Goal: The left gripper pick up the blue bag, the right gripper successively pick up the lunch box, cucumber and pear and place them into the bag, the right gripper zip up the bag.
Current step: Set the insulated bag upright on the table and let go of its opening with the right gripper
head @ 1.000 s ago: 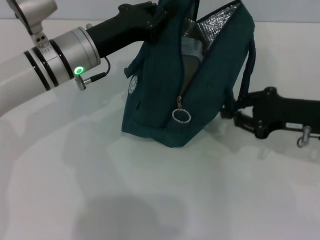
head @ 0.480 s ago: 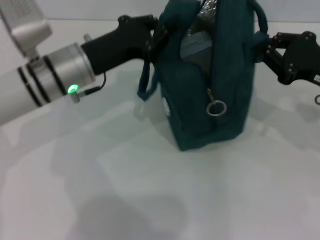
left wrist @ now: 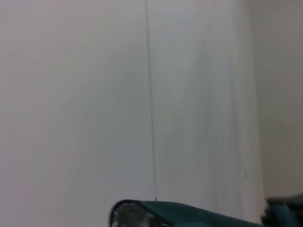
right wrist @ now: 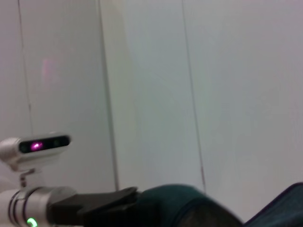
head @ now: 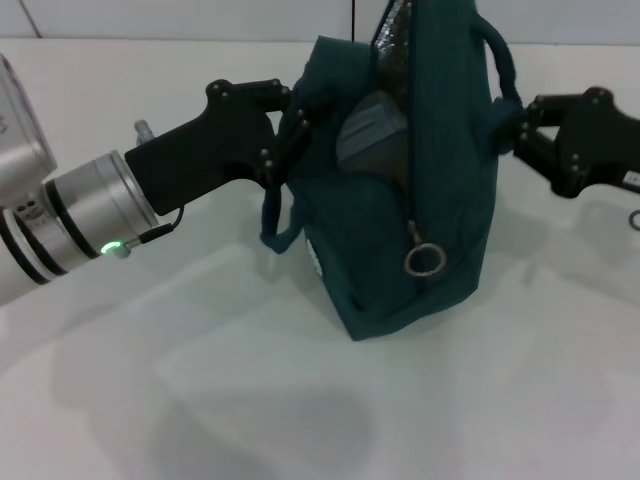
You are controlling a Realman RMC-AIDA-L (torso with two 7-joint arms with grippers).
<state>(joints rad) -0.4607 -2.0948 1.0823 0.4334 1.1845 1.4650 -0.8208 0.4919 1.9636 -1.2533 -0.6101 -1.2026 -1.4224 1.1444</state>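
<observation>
On the white surface (head: pixel 300 400) the blue bag (head: pixel 440 210) stands upright, left pincer (head: pixel 285 140) clamped on its edge, right pincer (head: pixel 520 135) gripping its far handle, lunch box (head: pixel 372 130) inside, zipper seemingly still open.

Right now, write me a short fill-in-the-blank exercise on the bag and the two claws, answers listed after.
1. The left claw grips the ____ bag on its left side.
2. The right claw is at the bag's ____ side, by a loop handle.
3. A silver ____ pull hangs from the zipper.
4. The zipper is ____, showing silver lining.

Missing words: blue; right; ring; open
</observation>
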